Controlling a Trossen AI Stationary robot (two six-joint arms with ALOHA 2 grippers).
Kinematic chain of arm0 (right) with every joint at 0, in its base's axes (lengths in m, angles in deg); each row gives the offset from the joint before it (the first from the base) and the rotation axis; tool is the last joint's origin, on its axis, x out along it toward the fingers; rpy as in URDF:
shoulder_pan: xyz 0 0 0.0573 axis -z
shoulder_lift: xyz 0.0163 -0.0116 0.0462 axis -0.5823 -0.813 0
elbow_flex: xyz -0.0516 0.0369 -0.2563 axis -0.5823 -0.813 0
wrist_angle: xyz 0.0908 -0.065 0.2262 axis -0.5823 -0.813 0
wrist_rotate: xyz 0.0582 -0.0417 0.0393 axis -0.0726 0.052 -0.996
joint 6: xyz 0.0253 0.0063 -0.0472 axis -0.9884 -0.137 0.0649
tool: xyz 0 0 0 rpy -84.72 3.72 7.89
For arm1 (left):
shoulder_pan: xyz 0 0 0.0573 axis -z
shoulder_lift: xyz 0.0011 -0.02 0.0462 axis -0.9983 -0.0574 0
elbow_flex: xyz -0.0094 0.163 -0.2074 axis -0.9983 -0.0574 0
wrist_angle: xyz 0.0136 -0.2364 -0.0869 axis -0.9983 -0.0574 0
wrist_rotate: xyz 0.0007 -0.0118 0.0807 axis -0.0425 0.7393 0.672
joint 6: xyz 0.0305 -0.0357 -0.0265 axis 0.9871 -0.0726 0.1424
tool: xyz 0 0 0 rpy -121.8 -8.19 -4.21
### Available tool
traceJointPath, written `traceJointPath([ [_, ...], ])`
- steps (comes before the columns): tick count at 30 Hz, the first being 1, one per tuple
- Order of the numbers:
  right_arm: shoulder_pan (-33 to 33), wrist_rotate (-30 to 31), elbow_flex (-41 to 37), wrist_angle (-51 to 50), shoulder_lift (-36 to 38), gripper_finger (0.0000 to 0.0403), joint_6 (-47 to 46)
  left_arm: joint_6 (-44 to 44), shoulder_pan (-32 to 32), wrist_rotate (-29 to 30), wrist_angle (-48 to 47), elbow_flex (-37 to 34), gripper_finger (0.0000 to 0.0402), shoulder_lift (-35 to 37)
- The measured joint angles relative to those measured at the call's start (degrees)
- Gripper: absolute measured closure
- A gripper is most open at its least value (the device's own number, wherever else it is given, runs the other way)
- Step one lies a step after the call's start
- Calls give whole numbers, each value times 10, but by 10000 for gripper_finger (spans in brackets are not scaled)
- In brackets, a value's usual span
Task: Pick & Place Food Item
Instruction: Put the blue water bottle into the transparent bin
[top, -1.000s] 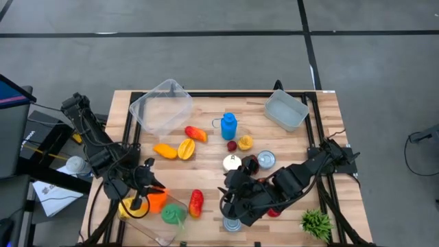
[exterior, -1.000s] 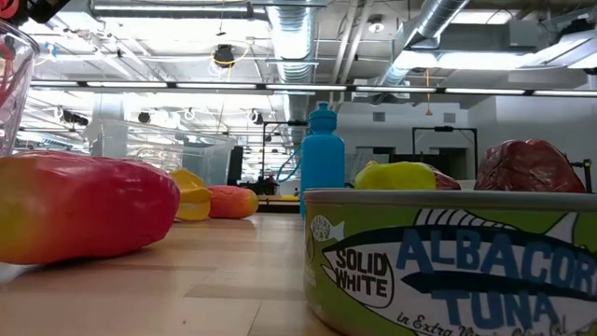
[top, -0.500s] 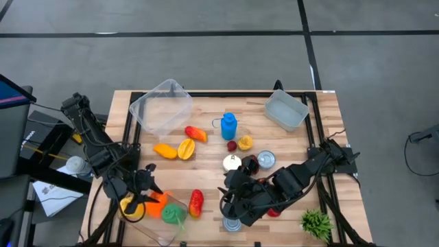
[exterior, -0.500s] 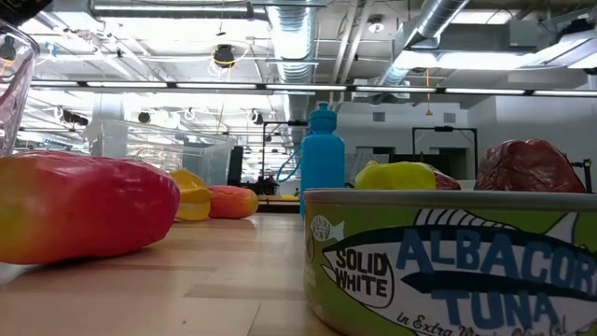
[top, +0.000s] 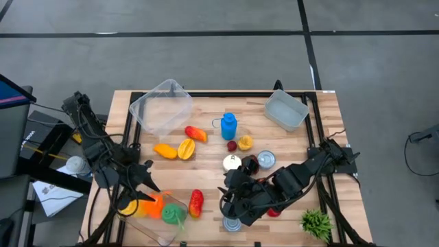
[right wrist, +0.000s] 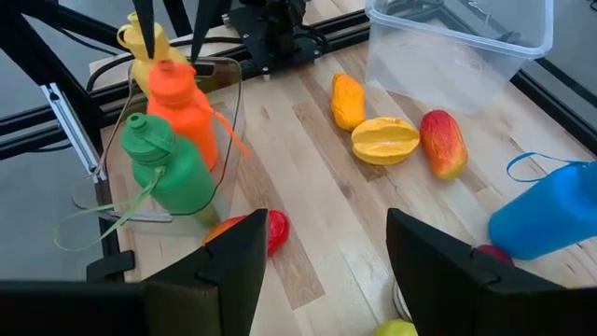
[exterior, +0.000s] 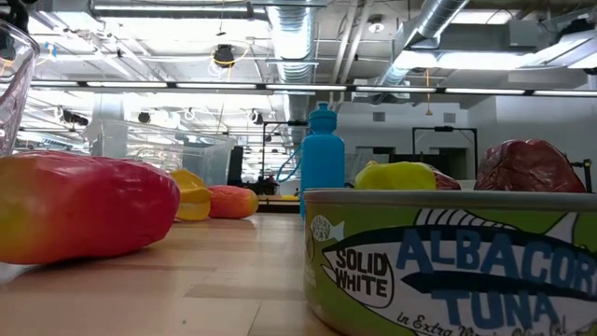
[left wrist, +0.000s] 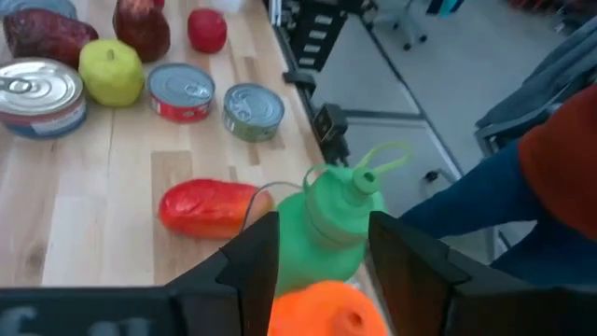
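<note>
A clear container [right wrist: 229, 121] at the table's near left corner holds a yellow bottle [right wrist: 140, 42], an orange bottle [right wrist: 182, 112] and a green bottle [right wrist: 168, 168], all upright. My left gripper [top: 144, 190] hangs open just above the orange bottle [left wrist: 322, 313], one finger on either side of its top, touching nothing. A red-and-yellow fruit [top: 195, 202] lies on the table beside the container. My right gripper [top: 230, 202] stands open above the near middle of the table, over a tuna can [top: 232, 224], with nothing between its fingers.
Several cans [left wrist: 182, 91] and fruits [left wrist: 112, 70] crowd the table's middle. A blue bottle [top: 228, 125], orange and yellow fruits [top: 180, 147] and two clear tubs [top: 161, 106] [top: 286, 110] stand farther back. A green plant [top: 315, 221] sits near right. A person [left wrist: 560, 168] is beyond the table's edge.
My left gripper has opened and let go of the orange bottle, then risen a little and drawn back toward the table's left edge. The orange bottle stays standing in the clear container. My right arm has kept still.
</note>
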Motion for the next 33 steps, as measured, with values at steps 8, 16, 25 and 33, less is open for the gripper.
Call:
traceJointPath([
  [8,26,-2,0,0,0,174,-11,2,0,25,31,0,242,47],
  [16,48,-3,0,-14,0,148,-15,89,-1,136,131,0,243,54],
  [25,45,56,-1,-151,30,147,-127,211,-183,206,176,44,240,6],
  [33,21,77,0,-192,68,147,-136,234,-490,-125,203,61,174,-118],
])
